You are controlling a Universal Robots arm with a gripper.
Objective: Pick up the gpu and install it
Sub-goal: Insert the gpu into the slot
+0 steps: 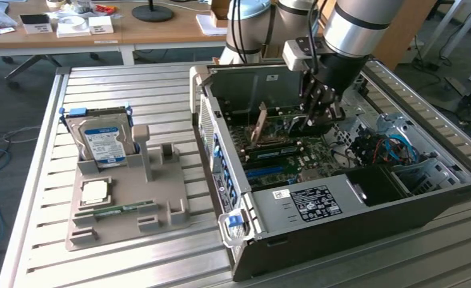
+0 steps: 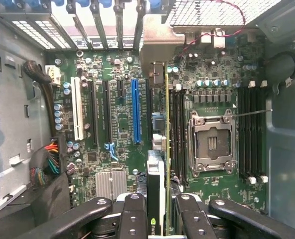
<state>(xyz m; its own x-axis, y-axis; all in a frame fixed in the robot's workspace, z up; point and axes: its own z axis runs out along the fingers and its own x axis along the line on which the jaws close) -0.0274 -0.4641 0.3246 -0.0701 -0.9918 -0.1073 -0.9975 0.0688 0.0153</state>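
Lying at the exterior view's left: a gray fixture sat on the slatted metal table, well apart from my gripper.
Hard drive: it stood upright on edge in the fixture's rear slot, with its blue-and-white label facing out.
CPU chip: it lay flat on the fixture, just in front of the hard drive.
Memory stick: this narrow green stick lay flat just in front of the chip, lengthwise across the fixture.
Computer case: it lay on its side to the exterior view's right of the fixture, with the side panel off and the motherboard facing up.
My arm: it hung down from above into the open case.
My gripper: it was inside the case, low over the motherboard, with its fingers drawn in narrow and clamped on the gpu.
Where the gpu was: it stood on edge, pinched between my two fingers. Its black face carried a green logo. The card ran away from my wrist toward the row of rear slot covers.
Gpu over the board: it sat between the blue expansion slot and the black memory slots, in line with a dark slot beside the blue one. I could not tell whether its edge was in that slot.
CPU socket: it lay beyond those memory slots from the card, with a silver frame around it.
Heatsink: this small silver finned block sat on the board near one of my fingers.
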